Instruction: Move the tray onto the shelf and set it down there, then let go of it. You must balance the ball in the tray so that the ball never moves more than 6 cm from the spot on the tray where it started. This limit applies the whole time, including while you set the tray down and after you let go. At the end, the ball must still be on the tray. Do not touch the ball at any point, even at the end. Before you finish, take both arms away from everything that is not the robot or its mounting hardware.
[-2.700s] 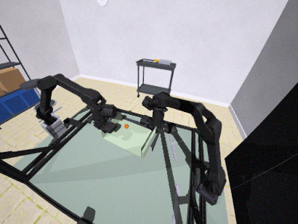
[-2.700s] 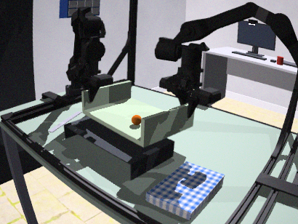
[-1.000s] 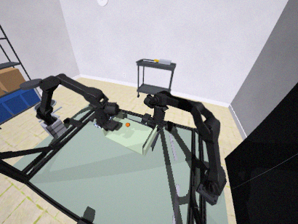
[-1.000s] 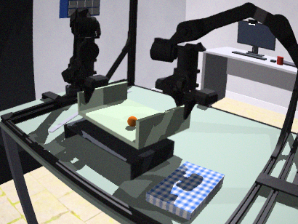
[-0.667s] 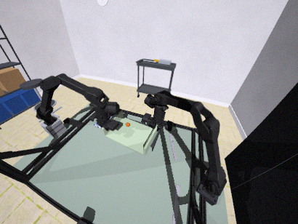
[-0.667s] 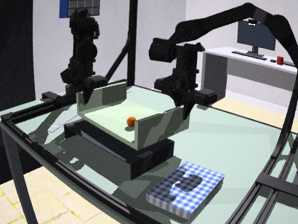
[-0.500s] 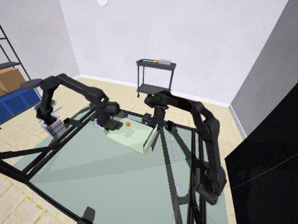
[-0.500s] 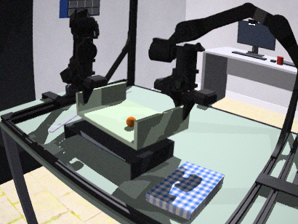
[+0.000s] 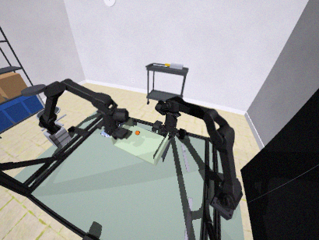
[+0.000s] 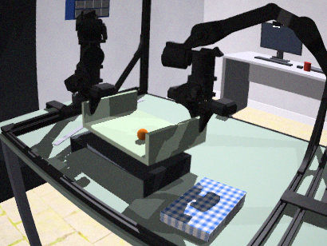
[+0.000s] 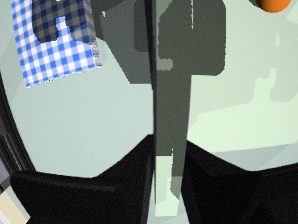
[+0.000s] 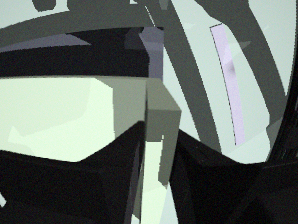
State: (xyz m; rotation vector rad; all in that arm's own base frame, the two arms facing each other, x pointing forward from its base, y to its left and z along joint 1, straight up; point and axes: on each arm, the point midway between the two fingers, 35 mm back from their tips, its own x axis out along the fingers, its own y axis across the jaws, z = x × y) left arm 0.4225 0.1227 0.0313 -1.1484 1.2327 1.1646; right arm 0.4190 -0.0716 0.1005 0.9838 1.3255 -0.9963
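Observation:
The pale green tray with two end walls hangs over the dark block-like shelf. In the exterior view a gap shows between them at the near side; contact farther back is hidden. The orange ball rests on the tray floor, nearer the left gripper's end. My left gripper is shut on one end wall. My right gripper is shut on the opposite end wall.
A blue-and-white checkered box lies on the table beside the shelf, near the left gripper's end. A thin lilac strip lies beyond the right gripper's end. Black frame rails border the table.

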